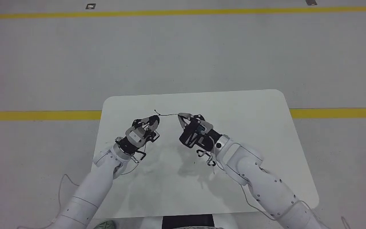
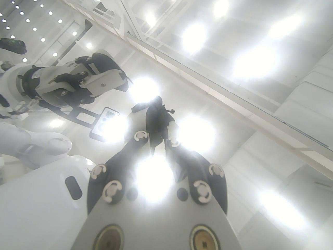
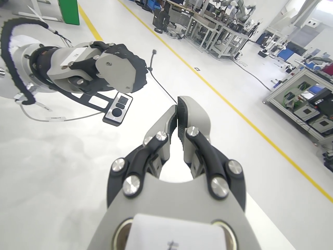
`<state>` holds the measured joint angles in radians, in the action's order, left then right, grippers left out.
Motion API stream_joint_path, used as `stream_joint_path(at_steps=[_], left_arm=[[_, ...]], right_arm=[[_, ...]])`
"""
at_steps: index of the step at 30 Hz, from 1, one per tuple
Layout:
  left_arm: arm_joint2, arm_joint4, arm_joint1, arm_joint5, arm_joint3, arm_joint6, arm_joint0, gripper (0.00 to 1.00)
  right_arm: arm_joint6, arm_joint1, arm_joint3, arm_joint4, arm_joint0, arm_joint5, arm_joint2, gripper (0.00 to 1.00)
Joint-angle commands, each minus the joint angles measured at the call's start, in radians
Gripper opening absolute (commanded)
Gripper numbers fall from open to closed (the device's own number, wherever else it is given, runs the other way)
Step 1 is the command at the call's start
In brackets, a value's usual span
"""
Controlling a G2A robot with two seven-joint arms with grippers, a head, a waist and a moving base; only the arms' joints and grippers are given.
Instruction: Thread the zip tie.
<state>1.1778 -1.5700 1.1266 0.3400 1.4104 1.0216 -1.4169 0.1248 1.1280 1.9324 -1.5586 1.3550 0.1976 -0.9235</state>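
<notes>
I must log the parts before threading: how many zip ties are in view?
1. The zip tie stretches from the right gripper, which pinches one end, to the left gripper, which holds it near the head. Another may be hidden.

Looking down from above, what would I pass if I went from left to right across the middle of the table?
left claw → zip tie, a thin dark strand stretched between the two → right claw. All three are above the white table.
</notes>
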Motion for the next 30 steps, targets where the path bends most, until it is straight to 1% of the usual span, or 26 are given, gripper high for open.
stream_joint_path(at_steps=[1,12,30], left_arm=[[0.0,0.0,0.0,0.0,0.0,0.0,0.0,0.0],[0.0,0.0,0.0,0.0,0.0,0.0,0.0,0.0],[0.0,0.0,0.0,0.0,0.0,0.0,0.0,0.0]], right_arm=[[-0.001,0.0,0.002,-0.002,0.005,0.002,-0.005,0.0],[0.0,0.003,0.011,-0.011,0.027,0.009,-0.032,0.0],[0.003,0.003,0.021,-0.011,0.042,0.018,-0.063,0.0]])
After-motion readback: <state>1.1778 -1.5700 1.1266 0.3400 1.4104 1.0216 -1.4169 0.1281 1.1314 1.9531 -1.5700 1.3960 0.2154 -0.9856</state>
